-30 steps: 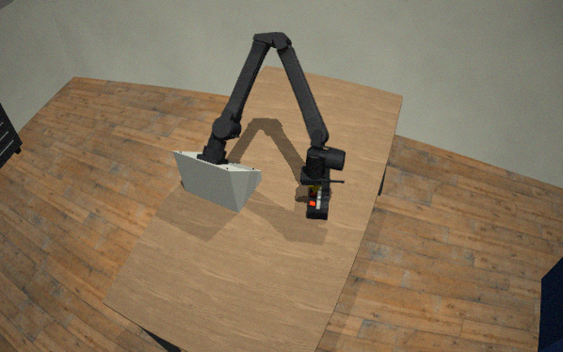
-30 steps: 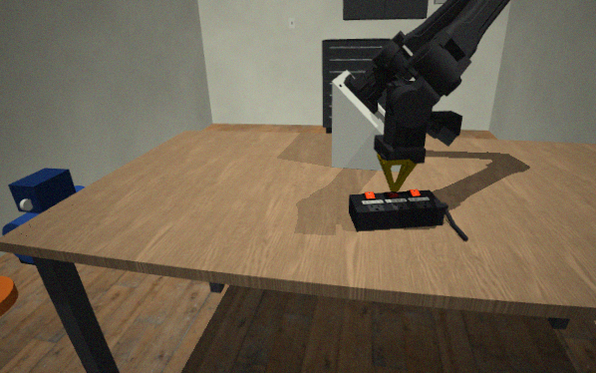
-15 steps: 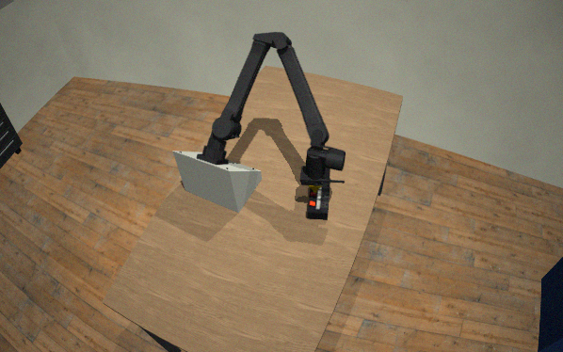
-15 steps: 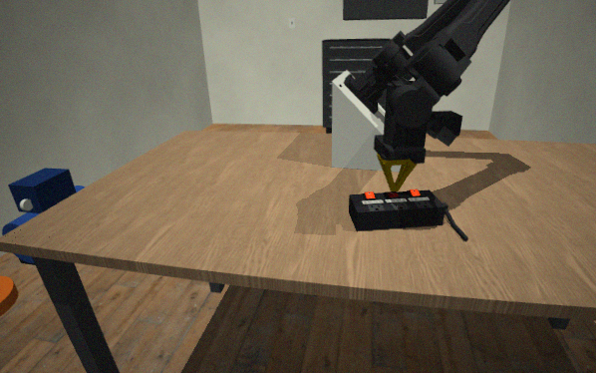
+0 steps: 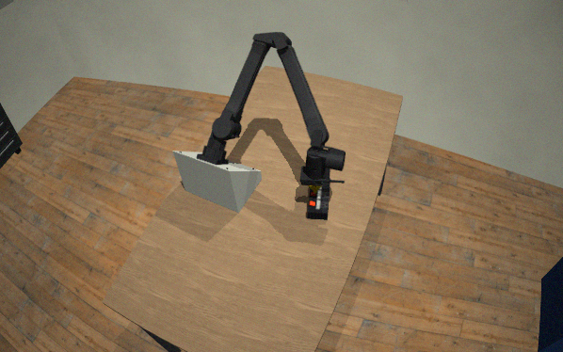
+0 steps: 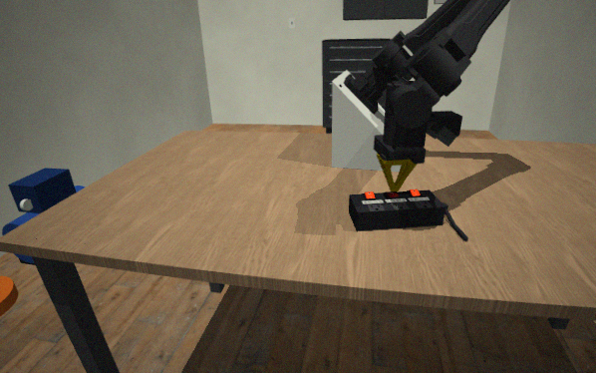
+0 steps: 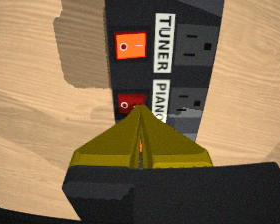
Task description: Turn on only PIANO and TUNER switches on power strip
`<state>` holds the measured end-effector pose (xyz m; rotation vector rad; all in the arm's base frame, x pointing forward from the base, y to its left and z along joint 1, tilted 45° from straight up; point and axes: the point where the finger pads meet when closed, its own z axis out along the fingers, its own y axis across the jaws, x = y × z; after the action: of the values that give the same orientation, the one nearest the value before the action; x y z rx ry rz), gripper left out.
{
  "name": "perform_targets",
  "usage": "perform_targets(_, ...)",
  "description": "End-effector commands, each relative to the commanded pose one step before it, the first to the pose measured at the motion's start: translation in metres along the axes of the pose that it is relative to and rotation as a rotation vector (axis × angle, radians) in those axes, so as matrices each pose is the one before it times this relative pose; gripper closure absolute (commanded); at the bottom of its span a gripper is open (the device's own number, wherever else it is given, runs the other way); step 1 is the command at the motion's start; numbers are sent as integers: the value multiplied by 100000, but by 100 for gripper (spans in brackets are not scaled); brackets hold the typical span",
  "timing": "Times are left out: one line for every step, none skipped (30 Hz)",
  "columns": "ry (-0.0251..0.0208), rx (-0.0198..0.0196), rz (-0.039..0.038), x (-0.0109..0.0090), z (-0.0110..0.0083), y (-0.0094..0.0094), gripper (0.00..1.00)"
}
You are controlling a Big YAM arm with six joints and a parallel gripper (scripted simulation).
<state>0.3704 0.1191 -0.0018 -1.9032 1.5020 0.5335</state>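
The arm [image 5: 298, 80] rises from its grey wedge-shaped pedestal [image 5: 214, 185], folds at a high elbow and drops steeply to the wrist, which points the gripper [image 6: 395, 188] almost straight down over the power strip [image 6: 396, 214]. The gripper's yellow fingers are pressed together into a single wedge with nothing between them. In the exterior view its tip sits at the middle switch [image 6: 392, 194] of the strip's row of three; whether it touches the rocker cannot be told. In the wrist view the tip lies at the near edge of the dark red PIANO switch [image 7: 130, 103], while the TUNER switch [image 7: 131, 46] beyond it glows bright orange. The third switch [image 6: 370, 194], also orange, shows clearly only in the exterior view.

The power strip lies flat and label-up on the worktop [image 6: 176, 199], in the arm's shadow, with its black cord [image 6: 456, 226] trailing off one end. It sits well in from the worktop's front edge in the exterior view, and nearer the far side edge in the top view. The pedestal stands apart from it on one side; on the other sides only bare wood surrounds the strip.
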Motion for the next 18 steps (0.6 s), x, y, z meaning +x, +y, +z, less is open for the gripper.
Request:
perform_targets(532,1645,195,1029,-317,-385,100)
perform_targets(77,257,194,156,-86,-21,100)
perform_targets(-19,-37,41,53,-4,18,100)
perform_targets(-20,-46,49,46,-3,19,100)
perform_targets(-6,11,-8,41,-3,2,100)
perform_targets(-1,22,-20,30,-2,-2,100)
perform_targets(0,0,0,0,0,0,100)
perform_targets(0,0,0,0,0,0,100)
perform_targets(-537,-1428,-1543,-618,548,137,100)
perform_targets(-13,-29,-41,-7,13,3,100)
perform_targets(4,11,13,6,-4,0,100)
perform_targets(0,0,1,0,0,0,100)
perform_targets(0,-1,-1,0,0,0,100)
perform_targets(0,1,2,1,0,0,100)
perform_targets(0,-1,-1,0,0,0,100)
perform_targets(0,0,0,0,0,0,100)
perform_targets(0,0,0,0,0,0,100)
perform_targets(0,-1,0,0,0,0,100)
